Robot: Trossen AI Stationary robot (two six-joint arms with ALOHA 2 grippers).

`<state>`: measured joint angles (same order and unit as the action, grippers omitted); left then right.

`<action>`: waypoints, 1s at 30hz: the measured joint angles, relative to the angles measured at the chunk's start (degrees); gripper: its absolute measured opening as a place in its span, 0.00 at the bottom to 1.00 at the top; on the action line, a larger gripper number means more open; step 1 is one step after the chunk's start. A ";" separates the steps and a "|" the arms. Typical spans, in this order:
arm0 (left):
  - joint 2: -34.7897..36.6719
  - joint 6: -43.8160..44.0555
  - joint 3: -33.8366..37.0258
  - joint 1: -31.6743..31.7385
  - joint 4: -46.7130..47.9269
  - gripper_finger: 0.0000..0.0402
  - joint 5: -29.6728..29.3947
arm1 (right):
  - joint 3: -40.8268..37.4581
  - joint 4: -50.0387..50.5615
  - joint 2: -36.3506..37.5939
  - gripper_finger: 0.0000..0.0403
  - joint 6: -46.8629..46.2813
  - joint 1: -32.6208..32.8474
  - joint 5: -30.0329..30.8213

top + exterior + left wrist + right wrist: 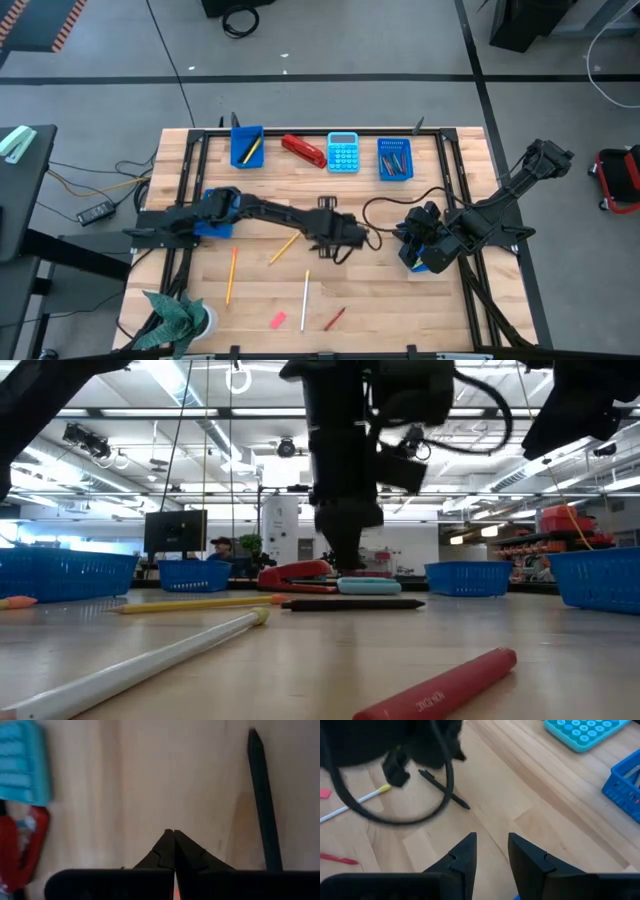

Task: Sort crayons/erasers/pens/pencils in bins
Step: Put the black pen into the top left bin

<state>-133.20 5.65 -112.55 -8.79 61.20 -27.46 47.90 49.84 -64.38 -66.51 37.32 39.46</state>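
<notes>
On my table: my left gripper (174, 837), mid-table, is clenched tight with nothing visible between its tips, a black pen (262, 800) lying on the wood just beside it. My right gripper (492, 845) waits released, jaws parted and empty, near the table's right side. Loose stock: white pencil (305, 299), orange pencil (231, 276), yellow pencil (284, 249), red crayon (334, 318), pink eraser (278, 320); blue bins (394, 158) stand along the far edge beside the calculator (343, 152) and stapler (303, 149).
</notes>
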 joint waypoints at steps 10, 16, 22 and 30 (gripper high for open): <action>3.47 -1.69 -0.23 2.01 3.20 0.03 12.49 | 0.00 0.29 0.00 0.29 0.78 0.00 0.46; 2.70 -2.76 0.60 0.60 3.16 0.09 18.41 | 0.00 0.25 0.00 0.29 0.78 0.00 1.09; 2.79 -4.82 8.93 0.25 -6.45 0.19 18.02 | 0.00 0.21 0.00 0.29 0.78 -0.02 1.09; 3.39 -4.87 16.33 1.45 -13.24 0.31 20.29 | 0.00 0.14 -0.02 0.29 0.78 -0.02 2.15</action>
<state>-129.81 0.78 -96.23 -7.34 47.96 -7.17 47.90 49.98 -64.40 -65.74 37.30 41.61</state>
